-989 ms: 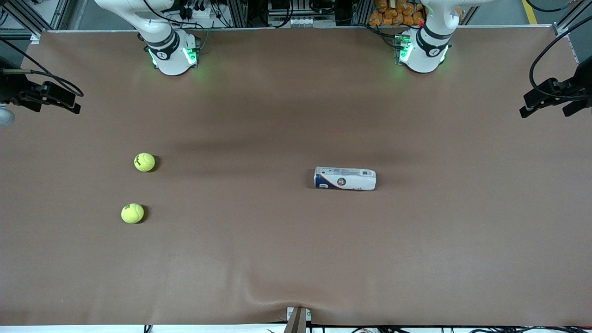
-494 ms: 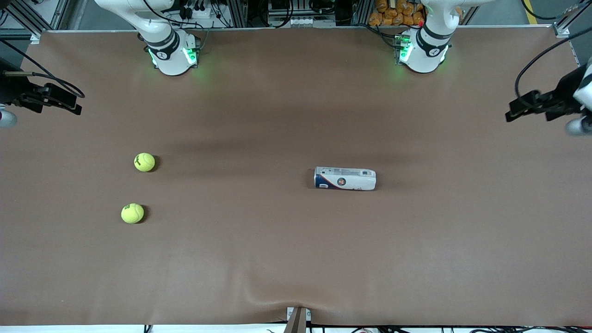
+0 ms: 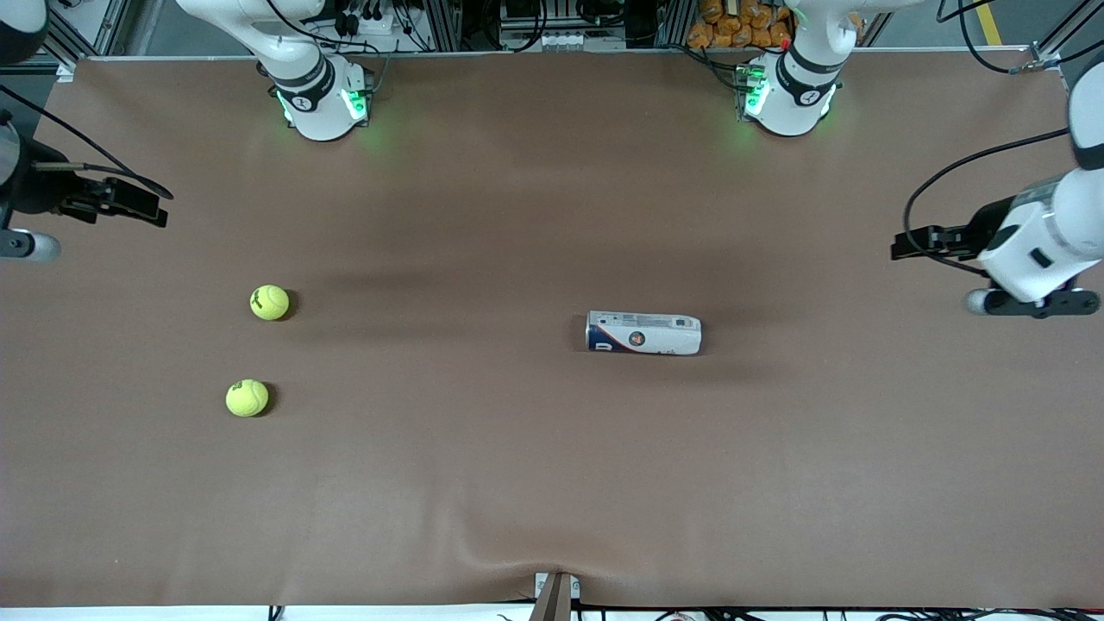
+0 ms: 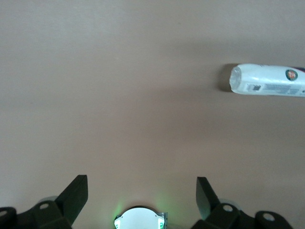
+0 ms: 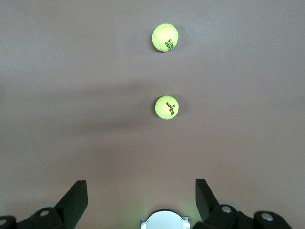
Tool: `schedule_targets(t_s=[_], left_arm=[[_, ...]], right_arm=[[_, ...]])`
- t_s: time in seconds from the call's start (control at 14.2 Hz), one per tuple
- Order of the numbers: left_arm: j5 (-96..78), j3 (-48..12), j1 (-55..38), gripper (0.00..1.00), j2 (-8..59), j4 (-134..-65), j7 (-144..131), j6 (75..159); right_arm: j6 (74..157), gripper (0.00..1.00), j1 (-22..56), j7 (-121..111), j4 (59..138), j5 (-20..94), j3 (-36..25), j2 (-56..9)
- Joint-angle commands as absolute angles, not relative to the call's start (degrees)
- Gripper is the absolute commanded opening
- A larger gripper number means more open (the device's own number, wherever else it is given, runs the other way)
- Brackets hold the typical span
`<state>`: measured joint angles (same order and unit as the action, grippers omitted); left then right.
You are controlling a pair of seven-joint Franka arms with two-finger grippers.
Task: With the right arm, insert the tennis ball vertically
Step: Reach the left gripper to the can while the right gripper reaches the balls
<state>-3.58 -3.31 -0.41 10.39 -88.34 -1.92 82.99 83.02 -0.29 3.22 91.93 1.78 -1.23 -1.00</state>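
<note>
Two yellow tennis balls lie toward the right arm's end of the table, one (image 3: 269,303) farther from the front camera than the other (image 3: 247,398). Both show in the right wrist view, the farther ball (image 5: 167,107) and the nearer ball (image 5: 165,37). A white and blue ball can (image 3: 643,333) lies on its side near the table's middle and shows in the left wrist view (image 4: 269,81). My right gripper (image 3: 138,203) is open and empty, up over the table's edge at the right arm's end (image 5: 141,191). My left gripper (image 3: 916,242) is open and empty, up over the left arm's end (image 4: 141,191).
The brown table mat (image 3: 552,483) has a raised wrinkle at its front edge by a small bracket (image 3: 556,591). The two arm bases (image 3: 323,99) (image 3: 785,95) stand along the back edge with green lights.
The left arm has swung in over the table, its gripper lower in the view and closer to the can. The right gripper has shifted slightly inward. Balls and can have not moved.
</note>
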Motion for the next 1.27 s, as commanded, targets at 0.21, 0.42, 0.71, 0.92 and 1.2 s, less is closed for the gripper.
schedule_targets(t_s=[0.21,0.42,0.71,0.92,1.2], left_arm=[[-6.33,-8.86,-3.25,1.0,17.83,-85.78,8.15,88.22],[-5.8,-12.29,-4.38,1.0,21.25,-85.78,17.29,93.15],[-6.24,-15.11,-8.16,1.0,29.17,-85.78,37.15,101.31],[-3.88,-15.12,-11.68,1.0,32.42,-86.31,44.09,108.96],[4.83,-15.21,-16.51,1.0,35.68,-87.88,52.56,116.71]], right_arm=[[95.61,1.0,-0.27,2.9,100.46,0.97,-1.14,-4.64],[98.52,1.0,-0.62,1.85,100.46,0.97,-1.14,-8.17],[100.01,1.0,-0.35,1.67,101.85,0.88,-1.14,-9.05],[108.43,1.0,-0.18,0.71,109.65,0.88,-1.06,-7.92],[114.08,1.0,0.35,0.53,115.58,0.88,-1.14,-5.98]])
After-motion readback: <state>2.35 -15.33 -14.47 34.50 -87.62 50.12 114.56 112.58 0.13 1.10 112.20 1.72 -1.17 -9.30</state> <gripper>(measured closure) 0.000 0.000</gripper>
